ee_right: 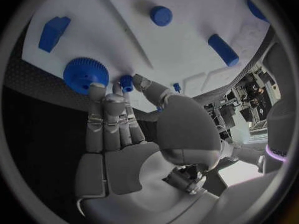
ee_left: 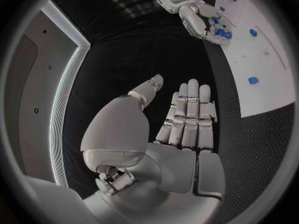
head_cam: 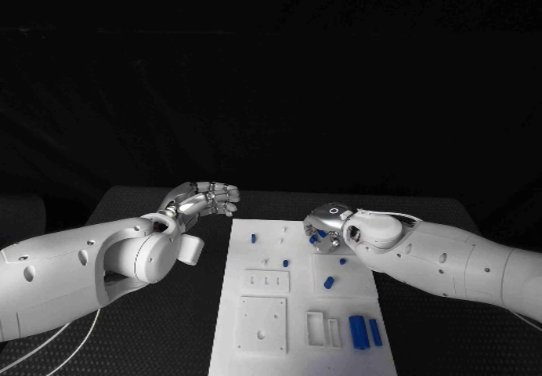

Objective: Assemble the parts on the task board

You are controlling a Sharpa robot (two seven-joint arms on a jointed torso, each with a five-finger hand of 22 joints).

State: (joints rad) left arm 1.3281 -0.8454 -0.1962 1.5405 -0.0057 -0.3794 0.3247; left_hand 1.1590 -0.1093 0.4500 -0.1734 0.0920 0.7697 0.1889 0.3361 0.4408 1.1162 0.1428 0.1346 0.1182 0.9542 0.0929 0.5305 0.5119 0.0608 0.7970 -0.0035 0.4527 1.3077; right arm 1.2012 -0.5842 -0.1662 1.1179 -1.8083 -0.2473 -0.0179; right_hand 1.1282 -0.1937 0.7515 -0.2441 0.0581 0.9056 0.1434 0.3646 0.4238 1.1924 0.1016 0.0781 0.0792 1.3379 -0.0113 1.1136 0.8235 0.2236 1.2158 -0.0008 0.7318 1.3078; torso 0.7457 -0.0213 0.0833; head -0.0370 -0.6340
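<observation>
The white task board (head_cam: 303,301) lies lengthwise near-to-far on the table (head_cam: 169,337). The right robot hand (head_cam: 327,227) rests spread over its far end beside a blue gear (ee_right: 85,75), holding nothing. The left robot hand (head_cam: 204,200) is open, left of it.

The right robot hand (ee_right: 118,144) reaches toward the white task board (ee_right: 118,30), its fingers (ee_right: 99,119) stretched out side by side and the thumb set apart. The fingertips lie just beside a blue toothed wheel (ee_right: 86,75) and a small blue peg (ee_right: 126,82); contact cannot be told. Farther across the board lie a blue block (ee_right: 54,33), a round blue cap (ee_right: 161,15) and a blue cylinder (ee_right: 223,50), well apart.
</observation>
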